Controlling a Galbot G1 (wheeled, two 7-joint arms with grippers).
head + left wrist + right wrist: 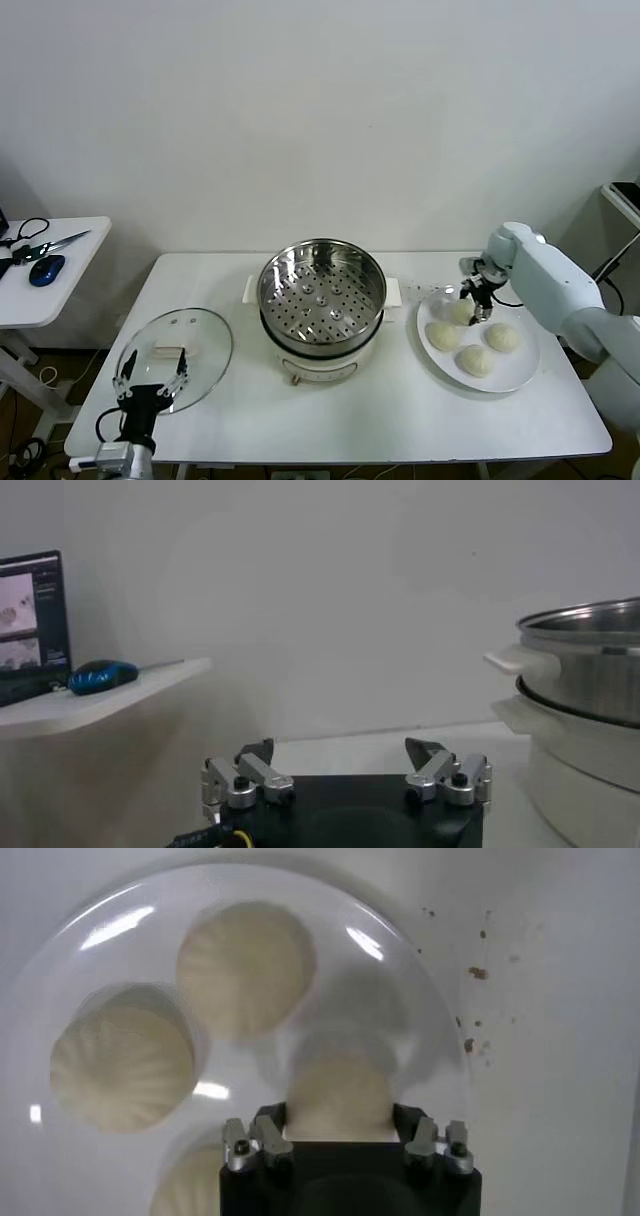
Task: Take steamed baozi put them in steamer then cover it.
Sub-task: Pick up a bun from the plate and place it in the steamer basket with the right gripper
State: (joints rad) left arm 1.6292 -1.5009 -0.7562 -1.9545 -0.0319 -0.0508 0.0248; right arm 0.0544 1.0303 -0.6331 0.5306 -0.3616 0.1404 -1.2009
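Note:
Several cream-white steamed baozi lie on a white plate point(520, 375) at the table's right. My right gripper point(470, 305) reaches down at the plate's far side and is shut on one baozi point(459, 312). In the right wrist view that baozi point(338, 1088) sits between the fingers of the right gripper point(338, 1116), touching both. The steamer point(322, 295) stands uncovered at the table's middle, its perforated tray bare. Its cover point(200, 345), a glass lid, lies flat at the front left. My left gripper point(150, 380) hangs open over the lid's near edge, holding nothing.
A small side table point(60, 290) to the left carries scissors point(50, 243) and a blue mouse point(46, 269). Brown crumbs point(478, 973) dot the tabletop beside the plate. The steamer's side point(585, 680) rises well to the right of the left gripper point(345, 755).

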